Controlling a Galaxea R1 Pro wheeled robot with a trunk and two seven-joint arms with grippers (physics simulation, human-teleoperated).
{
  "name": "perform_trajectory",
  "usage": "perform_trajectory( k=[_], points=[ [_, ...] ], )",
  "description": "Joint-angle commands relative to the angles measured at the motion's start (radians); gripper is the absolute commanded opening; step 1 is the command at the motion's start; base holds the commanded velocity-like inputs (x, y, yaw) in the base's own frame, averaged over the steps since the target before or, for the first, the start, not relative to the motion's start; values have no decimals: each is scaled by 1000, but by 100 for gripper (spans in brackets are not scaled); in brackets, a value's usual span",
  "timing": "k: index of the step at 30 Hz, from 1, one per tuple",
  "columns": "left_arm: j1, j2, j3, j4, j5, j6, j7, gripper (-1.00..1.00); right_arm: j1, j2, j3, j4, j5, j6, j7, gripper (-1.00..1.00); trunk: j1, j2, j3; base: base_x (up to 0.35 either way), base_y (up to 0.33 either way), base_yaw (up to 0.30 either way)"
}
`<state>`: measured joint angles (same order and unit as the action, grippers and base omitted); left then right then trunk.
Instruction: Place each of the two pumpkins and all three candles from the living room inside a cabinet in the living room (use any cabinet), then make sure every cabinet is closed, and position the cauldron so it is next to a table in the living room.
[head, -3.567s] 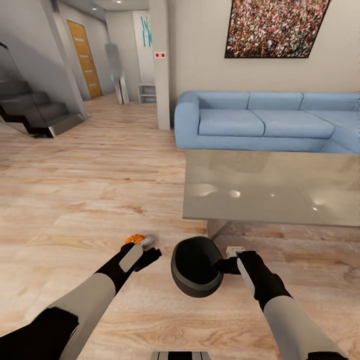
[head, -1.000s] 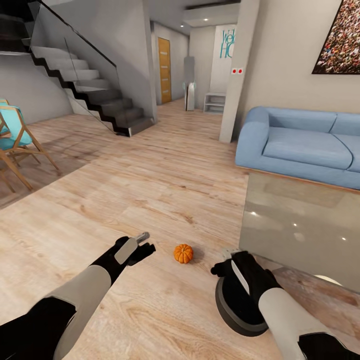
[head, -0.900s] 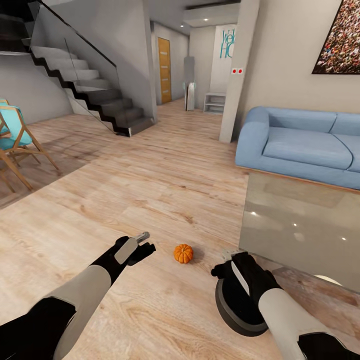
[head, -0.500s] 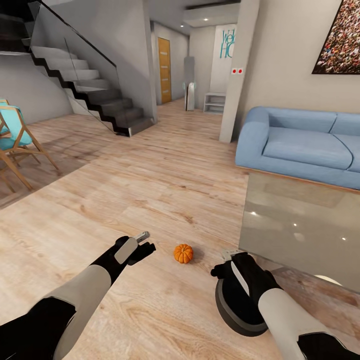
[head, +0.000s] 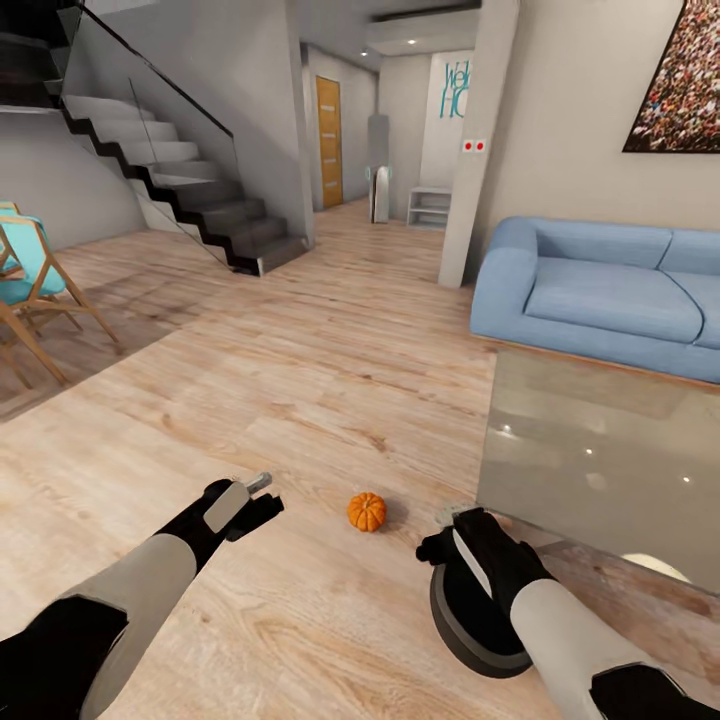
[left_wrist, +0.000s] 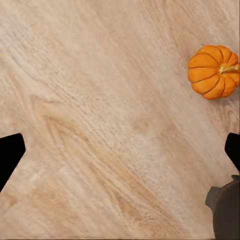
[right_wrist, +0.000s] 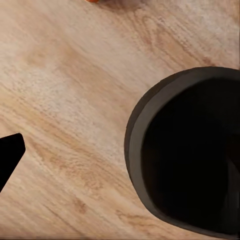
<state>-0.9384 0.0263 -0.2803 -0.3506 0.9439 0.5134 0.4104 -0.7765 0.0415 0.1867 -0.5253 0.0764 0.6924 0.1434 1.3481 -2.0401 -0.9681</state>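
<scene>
One small orange pumpkin (head: 366, 511) sits on the wood floor between my two arms; it also shows in the left wrist view (left_wrist: 215, 71). My left gripper (head: 266, 494) hovers a short way to its left, open and empty (left_wrist: 120, 155). The black cauldron (head: 470, 620) rests on the floor beside the near corner of the glass-topped table (head: 600, 450), partly under my right forearm. My right gripper (head: 441, 530) hangs open over the cauldron's rim (right_wrist: 145, 150), one fingertip (right_wrist: 10, 155) outside it, the other lost against the dark mouth. Candles and cabinet are out of view.
A blue sofa (head: 600, 295) stands behind the table. A staircase (head: 180, 180) rises at the back left, wooden chairs (head: 30, 290) stand at the left edge, and a pillar (head: 470, 150) and hallway lie straight ahead. Open floor spreads in front.
Since 3.6 s ago the view has swung left, leaving the pumpkin right of my left gripper. In the last half second my left arm drew back to the left, away from it.
</scene>
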Motion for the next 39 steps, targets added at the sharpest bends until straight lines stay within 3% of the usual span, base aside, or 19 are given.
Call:
perform_trajectory(
  k=[1,3,11,15,21,22,26,30,39],
  points=[
    [1,2,0,9,1,0,0,100,0,0,8,0,0,0,0,100,-4,7,3,0,0,0],
    [3,9,0,81,0,-3,-1,100,5,1,32,2,0,-2,1,100,-12,21,10,0,0,0],
    [9,14,0,273,0,-19,-15,100,31,4,41,15,1,-4,1,100,-42,77,35,0,0,0],
    [54,16,0,349,-2,-49,-62,100,36,5,41,44,2,-18,0,100,-58,105,47,0,0,0],
    [157,29,0,375,-6,-88,-156,100,37,5,42,167,2,-154,-1,100,-81,147,66,0,0,131],
    [195,33,0,377,-5,-114,-161,100,39,15,42,203,2,-174,-1,100,-84,154,69,0,0,270],
    [262,55,0,378,-1,-198,-166,100,48,48,42,274,5,-249,-6,100,-100,182,82,0,0,281],
    [301,54,-2,378,-1,-236,-172,100,52,57,42,322,34,-315,-9,100,-115,210,94,0,0,285],
    [342,68,0,377,1,-269,-174,100,74,61,42,356,61,-355,-11,100,-150,273,122,0,0,286]
  ],
)
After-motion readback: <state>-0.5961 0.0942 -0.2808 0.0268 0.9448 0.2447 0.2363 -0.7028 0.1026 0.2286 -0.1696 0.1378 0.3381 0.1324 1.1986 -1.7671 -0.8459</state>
